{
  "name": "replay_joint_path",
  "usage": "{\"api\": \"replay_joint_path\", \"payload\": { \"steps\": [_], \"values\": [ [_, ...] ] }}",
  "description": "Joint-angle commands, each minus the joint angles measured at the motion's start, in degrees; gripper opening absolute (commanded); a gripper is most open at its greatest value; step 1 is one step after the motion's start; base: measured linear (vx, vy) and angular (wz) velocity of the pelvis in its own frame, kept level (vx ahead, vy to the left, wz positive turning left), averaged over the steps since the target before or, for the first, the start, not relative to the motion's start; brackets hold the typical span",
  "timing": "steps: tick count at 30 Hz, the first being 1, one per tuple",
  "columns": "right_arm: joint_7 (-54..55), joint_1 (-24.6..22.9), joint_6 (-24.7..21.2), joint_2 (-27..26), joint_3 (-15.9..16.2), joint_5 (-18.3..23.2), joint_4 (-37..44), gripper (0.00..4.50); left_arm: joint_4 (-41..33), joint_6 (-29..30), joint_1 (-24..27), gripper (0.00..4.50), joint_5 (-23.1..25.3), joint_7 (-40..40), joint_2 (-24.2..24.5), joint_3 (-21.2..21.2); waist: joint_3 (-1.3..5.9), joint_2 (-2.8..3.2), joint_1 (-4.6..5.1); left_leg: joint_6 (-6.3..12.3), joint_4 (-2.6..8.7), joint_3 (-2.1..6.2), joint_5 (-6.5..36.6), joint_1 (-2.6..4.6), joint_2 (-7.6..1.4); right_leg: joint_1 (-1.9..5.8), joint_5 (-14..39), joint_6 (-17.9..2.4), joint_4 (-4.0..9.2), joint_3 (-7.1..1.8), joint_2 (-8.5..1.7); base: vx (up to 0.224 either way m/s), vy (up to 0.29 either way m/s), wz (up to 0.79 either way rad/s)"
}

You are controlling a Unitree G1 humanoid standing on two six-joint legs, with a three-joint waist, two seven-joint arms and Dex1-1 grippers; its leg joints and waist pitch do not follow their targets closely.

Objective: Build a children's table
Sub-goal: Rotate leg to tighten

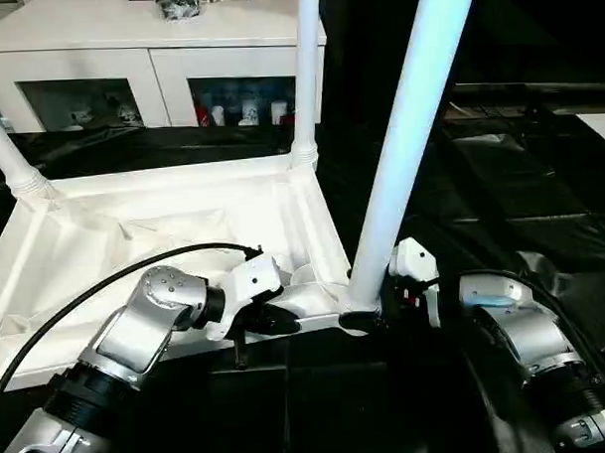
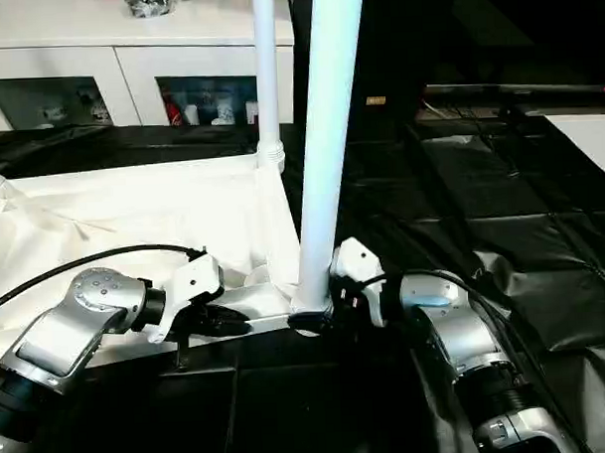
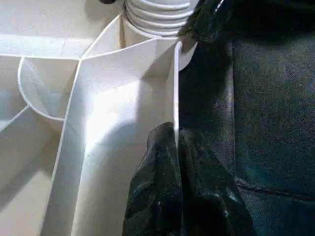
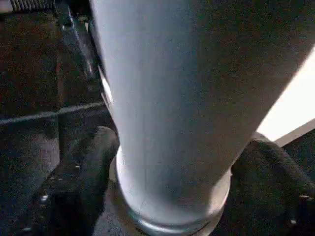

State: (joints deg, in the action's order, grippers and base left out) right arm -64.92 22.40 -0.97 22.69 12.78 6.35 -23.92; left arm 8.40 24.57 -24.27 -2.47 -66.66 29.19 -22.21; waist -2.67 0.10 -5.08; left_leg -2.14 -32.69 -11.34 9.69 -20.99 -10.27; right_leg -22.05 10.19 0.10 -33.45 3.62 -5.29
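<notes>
Nearest the camera, the left claw (image 1: 271,322) is pinched together on the thin near side wall of the upturned white plastic rectangular tabletop (image 1: 134,237), its two black fingers (image 3: 167,191) closed either side of that rim, just short of the near right corner. Right beside it, the right claw (image 1: 370,312) is clamped around the foot of a long white tapered tube leg (image 1: 404,133), one black finger (image 4: 78,191) on each side of the tube where it meets the round corner socket (image 1: 347,309).

The tabletop lies ribbed side up on black sheeting (image 1: 510,199), to the robot's left and ahead of it. The held leg's long axis runs upward from the corner socket and leans somewhat to the right in the left eye picture, so it does not look fully plumb in its seat. The right arm is the one on the leg; the left only steadies the rim. Whatever comes next likely depends on driving that axis straight down into the socket.

Farther off, a second white leg (image 1: 305,67) stands in the far right corner, and a third (image 1: 4,147) at the far left. Beyond them stands a white cabinet with glass doors (image 1: 148,68).
</notes>
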Motion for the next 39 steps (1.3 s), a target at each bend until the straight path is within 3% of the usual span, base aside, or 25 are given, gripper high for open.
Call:
{"api": "replay_joint_path", "payload": {
  "steps": [1, 6, 15, 19, 23, 26, 29, 30, 32, 34, 36, 39],
  "values": [
    [0.16, 0.57, 0.83, 0.44, 0.41, -0.56, -0.71, 3.26, 1.71, 1.42, 1.36, 0.00, 1.39, -0.50, 0.66, -2.57, 3.36, -0.27, 0.00, 1.53, 3.79, 1.33, 14.10, 0.97, -3.03, 1.86, 12.51, -13.45, 3.14, -2.45, -3.25, 0.000, 0.000, 0.00],
    [0.22, 0.90, 1.03, -0.10, -0.16, -0.16, -1.29, 2.84, 1.88, 1.48, 1.27, 0.00, 1.28, -0.38, 0.64, -2.46, 3.35, -0.33, 0.00, 1.53, 3.78, 1.35, 14.35, 0.94, -3.03, 1.91, 12.97, -13.43, 3.16, -2.44, -3.25, 0.000, 0.000, 0.00],
    [0.44, 0.21, 0.98, -1.02, -0.50, 1.00, -1.24, 2.72, 2.06, 1.68, 1.22, 0.00, 0.81, -0.50, 0.40, -2.22, 3.41, -0.19, -0.03, 1.61, 3.73, 1.34, 14.08, 0.99, -3.02, 1.90, 12.05, -13.72, 3.05, -2.41, -3.20, 0.000, 0.000, 0.00],
    [5.46, -0.39, 0.74, -5.03, -2.83, 2.77, -2.52, 2.72, 3.82, 1.26, 0.83, 0.00, 1.66, 3.64, -2.22, -1.53, 3.27, -0.23, 0.12, 1.04, 3.83, 1.39, 15.65, 1.02, -2.98, 1.73, 14.10, -13.54, 3.33, -2.41, -3.29, 0.000, 0.000, 0.00],
    [17.45, -0.54, -0.54, -12.91, -5.50, 3.24, -4.93, 2.72, 7.32, 2.06, -0.21, 0.00, 2.31, 12.12, -8.53, 0.25, 2.94, 0.00, 0.38, -0.92, 4.09, 1.58, 19.30, 1.27, -2.92, 1.29, 20.90, -11.60, 4.08, -2.53, -3.51, 0.000, 0.000, 0.00],
    [28.42, -0.13, -1.96, -19.02, -6.65, 1.67, -6.78, 2.72, 10.27, 4.43, -1.33, 0.00, 2.66, 19.77, -14.21, 2.12, 2.67, 0.15, 0.61, -2.52, 4.35, 2.05, 23.49, 1.61, -2.85, 0.90, 27.66, -8.93, 4.90, -2.29, -3.61, 0.000, 0.000, 0.00],
    [36.19, 1.03, -2.29, -21.77, -7.49, -0.37, -9.31, 2.72, 12.57, 5.09, -2.15, 0.00, 3.69, 25.08, -17.23, 3.07, 2.39, 0.09, 1.15, -3.60, 4.44, 2.51, 27.94, 2.04, -2.55, 0.49, 34.41, -5.99, 5.84, -1.76, -3.60, 0.000, 0.000, 0.00],
    [41.17, 2.02, -2.26, -23.13, -7.90, -2.04, -11.33, 2.72, 14.22, 5.14, -2.72, 0.00, 4.59, 28.47, -18.98, 3.48, 2.40, 0.07, 1.29, -3.73, 4.50, 2.66, 28.31, 1.92, -2.53, 0.64, 34.96, -5.38, 5.94, -1.64, -3.63, 0.000, 0.000, 0.00],
    [46.76, 3.39, -1.65, -24.99, -8.48, -3.66, -13.98, 2.71, 16.48, 4.86, -3.59, 0.00, 5.74, 31.98, -21.07, 3.41, 2.36, 0.24, 1.77, -3.99, 4.52, 2.82, 30.15, 2.32, -2.51, 0.19, 35.52, -4.73, 6.44, -1.35, -3.51, -0.026, 0.011, -0.01],
    [48.79, 4.19, -1.21, -26.42, -8.97, -4.27, -15.10, 2.71, 17.89, 4.43, -4.26, 0.00, 6.37, 33.18, -22.28, 3.64, 2.10, 0.04, 2.32, -3.65, 4.09, 2.93, 34.00, 3.20, -2.09, -0.48, 38.46, -2.98, 7.55, -0.57, -3.24, 0.000, 0.000, 0.00],
    [49.03, 4.65, -1.15, -26.93, -8.30, -5.35, -15.33, 2.71, 18.64, 4.23, -4.77, 0.00, 6.94, 33.38, -22.67, 3.66, 2.10, 0.42, 2.58, -3.48, 4.42, 3.26, 35.50, 3.04, -2.16, -0.09, 38.66, -2.04, 7.78, -0.13, -3.17, 0.000, 0.000, 0.00],
    [48.16, 4.66, -0.18, -27.03, -6.80, -6.53, -14.92, 2.71, 19.35, 4.37, -5.48, 0.00, 7.28, 33.40, -22.66, 3.71, 2.07, 0.82, 2.77, -4.06, 5.19, 3.77, 38.65, 2.99, -2.41, 0.25, 35.38, -2.51, 7.66, 0.06, -3.05, 0.000, 0.000, 0.00]
  ]
}}
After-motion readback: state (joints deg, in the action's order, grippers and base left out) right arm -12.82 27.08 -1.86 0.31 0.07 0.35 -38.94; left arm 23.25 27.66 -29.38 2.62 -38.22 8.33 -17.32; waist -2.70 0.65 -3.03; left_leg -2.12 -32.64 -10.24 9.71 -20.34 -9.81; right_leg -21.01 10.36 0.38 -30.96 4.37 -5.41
